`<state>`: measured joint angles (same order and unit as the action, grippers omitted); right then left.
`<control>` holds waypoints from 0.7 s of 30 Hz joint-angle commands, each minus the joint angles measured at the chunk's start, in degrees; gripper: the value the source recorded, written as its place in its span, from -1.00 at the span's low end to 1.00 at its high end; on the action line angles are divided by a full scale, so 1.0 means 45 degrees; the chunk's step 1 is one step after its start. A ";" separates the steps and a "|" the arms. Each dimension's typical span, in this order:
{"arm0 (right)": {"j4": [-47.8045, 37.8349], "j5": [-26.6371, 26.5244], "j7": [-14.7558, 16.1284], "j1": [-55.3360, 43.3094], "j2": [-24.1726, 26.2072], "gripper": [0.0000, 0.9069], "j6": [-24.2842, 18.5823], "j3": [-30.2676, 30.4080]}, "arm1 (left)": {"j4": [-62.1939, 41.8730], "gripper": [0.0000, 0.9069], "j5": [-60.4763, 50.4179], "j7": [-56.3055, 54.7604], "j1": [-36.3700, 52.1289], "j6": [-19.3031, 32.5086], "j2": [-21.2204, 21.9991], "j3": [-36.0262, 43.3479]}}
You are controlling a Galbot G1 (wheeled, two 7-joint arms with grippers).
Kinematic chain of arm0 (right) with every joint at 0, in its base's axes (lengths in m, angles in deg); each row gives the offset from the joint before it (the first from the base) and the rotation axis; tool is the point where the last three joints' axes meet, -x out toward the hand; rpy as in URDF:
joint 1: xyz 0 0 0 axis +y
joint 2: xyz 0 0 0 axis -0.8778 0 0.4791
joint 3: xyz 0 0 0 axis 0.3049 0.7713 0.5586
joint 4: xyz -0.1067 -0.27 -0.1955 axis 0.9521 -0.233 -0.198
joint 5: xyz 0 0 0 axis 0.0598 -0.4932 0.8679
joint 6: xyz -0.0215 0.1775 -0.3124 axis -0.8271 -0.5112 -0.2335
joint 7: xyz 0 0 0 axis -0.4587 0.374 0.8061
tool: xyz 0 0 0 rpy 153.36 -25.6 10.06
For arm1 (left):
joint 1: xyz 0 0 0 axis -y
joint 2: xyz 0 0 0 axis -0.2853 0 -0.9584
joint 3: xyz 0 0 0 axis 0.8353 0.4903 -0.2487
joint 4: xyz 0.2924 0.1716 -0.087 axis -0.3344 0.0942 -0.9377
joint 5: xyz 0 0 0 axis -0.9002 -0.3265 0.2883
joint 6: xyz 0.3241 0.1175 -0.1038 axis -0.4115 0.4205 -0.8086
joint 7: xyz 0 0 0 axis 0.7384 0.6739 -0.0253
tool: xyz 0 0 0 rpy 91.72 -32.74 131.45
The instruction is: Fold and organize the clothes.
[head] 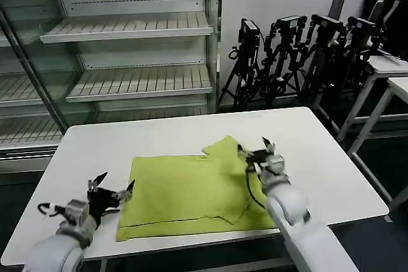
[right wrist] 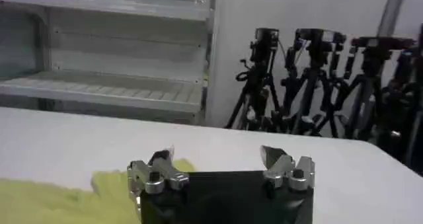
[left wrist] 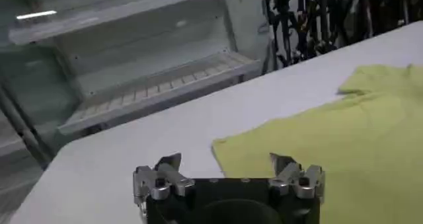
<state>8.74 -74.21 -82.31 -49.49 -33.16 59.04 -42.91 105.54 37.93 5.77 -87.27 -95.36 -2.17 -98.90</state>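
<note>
The clothes are one lime T-shirt (head: 191, 189), partly folded, lying flat on the white table (head: 159, 135) with one sleeve (head: 223, 148) poking toward the back. My left gripper (head: 113, 187) hovers open just off the shirt's left edge, near the front of the table; in the left wrist view the left gripper (left wrist: 227, 160) has its jaws wide apart with the shirt (left wrist: 330, 146) just ahead of them. My right gripper (head: 254, 145) stands open at the shirt's right side beside the sleeve; the right gripper (right wrist: 217, 154) holds nothing, with the shirt (right wrist: 59, 202) low beside it.
Empty white shelving (head: 127, 49) stands behind the table. Black tripods (head: 299, 49) cluster at the back right, and other white tables (head: 389, 81) stand to the right. Bare tabletop surrounds the shirt at the back and right.
</note>
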 commanded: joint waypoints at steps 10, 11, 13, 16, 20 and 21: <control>-0.4772 -0.0376 -0.0159 -0.3195 -0.1453 1.00 0.0481 0.0921 | -0.5414 1.00 0.1814 0.0291 0.5183 -0.0204 -0.0673 0.2535; -0.4789 -0.0376 -0.0149 -0.3186 -0.1445 1.00 0.0482 0.0913 | -0.5496 1.00 0.1814 0.0301 0.5259 -0.0203 -0.0671 0.2553; -0.4771 -0.0377 -0.0055 -0.3089 -0.1378 1.00 0.0614 0.0896 | -0.5907 1.00 0.2168 0.0238 0.5559 -0.0220 -0.0675 0.2779; -0.4602 -0.0536 0.0086 -0.2928 -0.1154 1.00 0.0728 0.0911 | -0.6220 1.00 0.2546 -0.0040 0.5817 -0.0238 -0.0646 0.2961; -0.4465 -0.0697 0.0267 -0.2755 -0.0916 1.00 0.0747 0.0967 | -0.6293 1.00 0.2545 -0.0082 0.5804 -0.0248 -0.0712 0.3110; -0.4437 -0.0760 0.0291 -0.2707 -0.0865 1.00 0.0747 0.0979 | -0.6349 1.00 0.2551 -0.0101 0.5809 -0.0250 -0.0715 0.3114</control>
<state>-8.19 -76.92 -81.31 -59.89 -36.67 61.84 -39.00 82.50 46.67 5.65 -65.88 -96.35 -4.95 -87.42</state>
